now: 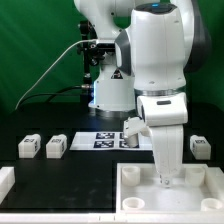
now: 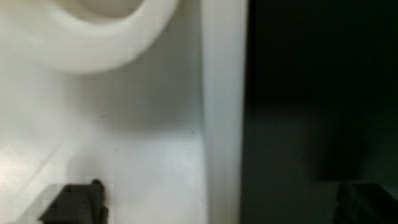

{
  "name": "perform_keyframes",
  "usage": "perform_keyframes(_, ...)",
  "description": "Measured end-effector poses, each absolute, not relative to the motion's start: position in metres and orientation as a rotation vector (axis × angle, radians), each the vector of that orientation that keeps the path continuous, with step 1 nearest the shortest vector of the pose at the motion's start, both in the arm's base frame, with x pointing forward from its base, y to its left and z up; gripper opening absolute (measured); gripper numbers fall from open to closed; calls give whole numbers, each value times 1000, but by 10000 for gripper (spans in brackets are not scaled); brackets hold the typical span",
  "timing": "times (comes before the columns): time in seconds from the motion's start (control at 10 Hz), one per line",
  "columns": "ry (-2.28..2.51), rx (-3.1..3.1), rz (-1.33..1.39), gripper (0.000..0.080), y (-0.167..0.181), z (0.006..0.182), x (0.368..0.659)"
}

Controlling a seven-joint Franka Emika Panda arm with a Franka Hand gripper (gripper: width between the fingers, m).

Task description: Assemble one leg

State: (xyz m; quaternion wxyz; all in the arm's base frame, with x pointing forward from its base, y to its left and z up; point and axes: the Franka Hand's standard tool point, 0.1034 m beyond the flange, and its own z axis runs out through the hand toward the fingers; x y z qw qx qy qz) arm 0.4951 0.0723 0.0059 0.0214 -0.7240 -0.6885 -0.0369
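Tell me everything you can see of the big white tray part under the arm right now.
The tray-like part lies flat on the black table at the exterior view's lower right. It looks like matte white plastic, with a raised rim and stubby posts at its far corners. The gripper straddles its far wall, jaws open; contact cannot be told. The wrist view shows its smooth surface, a rounded feature and a straight edge.

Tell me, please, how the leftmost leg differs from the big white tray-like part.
The leftmost leg is a small stubby block; the tray-like part is far larger, with raised walls. The leg shows a black-and-white tag; none shows on the tray-like part. The leg lies untouched; the gripper straddles the tray-like part's far wall. Both are white.
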Motion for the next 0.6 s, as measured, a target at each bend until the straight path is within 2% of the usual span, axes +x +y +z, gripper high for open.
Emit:
perform_keyframes(0.3,-1980,-2386,-110,649,77,23,489)
perform_keyframes(0.6,-1395,-2755,-115,649,106,40,479)
